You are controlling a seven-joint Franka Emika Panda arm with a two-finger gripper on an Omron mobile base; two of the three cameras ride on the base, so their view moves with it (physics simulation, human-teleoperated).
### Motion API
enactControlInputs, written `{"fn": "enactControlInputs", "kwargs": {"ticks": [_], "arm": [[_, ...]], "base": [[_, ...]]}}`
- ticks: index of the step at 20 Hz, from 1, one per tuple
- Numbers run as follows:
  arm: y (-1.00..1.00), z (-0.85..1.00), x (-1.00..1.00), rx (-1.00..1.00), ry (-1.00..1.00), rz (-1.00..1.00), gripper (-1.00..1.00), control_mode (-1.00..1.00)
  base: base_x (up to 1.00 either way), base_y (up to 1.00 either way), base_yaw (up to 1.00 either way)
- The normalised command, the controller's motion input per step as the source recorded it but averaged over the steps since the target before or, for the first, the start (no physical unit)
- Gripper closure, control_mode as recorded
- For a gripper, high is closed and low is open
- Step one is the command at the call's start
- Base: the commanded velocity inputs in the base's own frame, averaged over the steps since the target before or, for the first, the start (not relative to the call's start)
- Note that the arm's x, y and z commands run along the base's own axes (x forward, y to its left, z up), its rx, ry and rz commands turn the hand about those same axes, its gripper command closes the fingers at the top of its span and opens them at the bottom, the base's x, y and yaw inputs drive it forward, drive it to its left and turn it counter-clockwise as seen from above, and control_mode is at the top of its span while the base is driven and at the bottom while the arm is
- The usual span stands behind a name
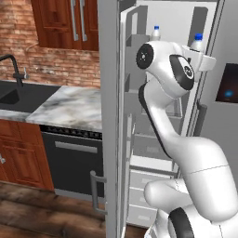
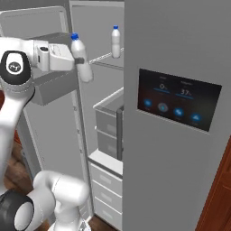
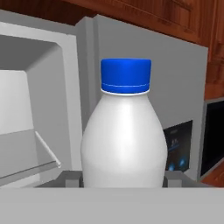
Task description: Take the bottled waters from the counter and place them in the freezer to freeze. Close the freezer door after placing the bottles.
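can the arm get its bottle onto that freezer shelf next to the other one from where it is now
Probably yes. The gripper is shut on a bottle, tilted, at the open freezer's mouth. The shelf where the other bottle stands upright looks bare beside it, and the freezer door is swung wide, so nothing visible blocks the way.

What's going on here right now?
The gripper is shut on a bottled water and holds it, slightly tilted, at the open freezer, level with the upper shelf. The other bottled water already stands upright on that shelf. The freezer door is wide open, and the counter has no bottles in view.
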Motion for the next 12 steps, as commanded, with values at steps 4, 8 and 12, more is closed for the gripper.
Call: {"fn": "enactControlInputs", "kwargs": {"ticks": [4, 8, 12], "arm": [[-0.06, 0.33, 0.03, 0.00, 0.00, 0.00, 1.00, -1.00], [-0.01, 0.23, 0.16, 0.01, 0.00, 0.00, 1.00, -1.00], [-0.02, 0.01, 0.20, 0.00, 0.00, 0.00, 1.00, -1.00]], "base": [[0.00, 0.00, 0.00], [0.00, 0.00, 0.00], [0.00, 0.00, 0.00]]}}
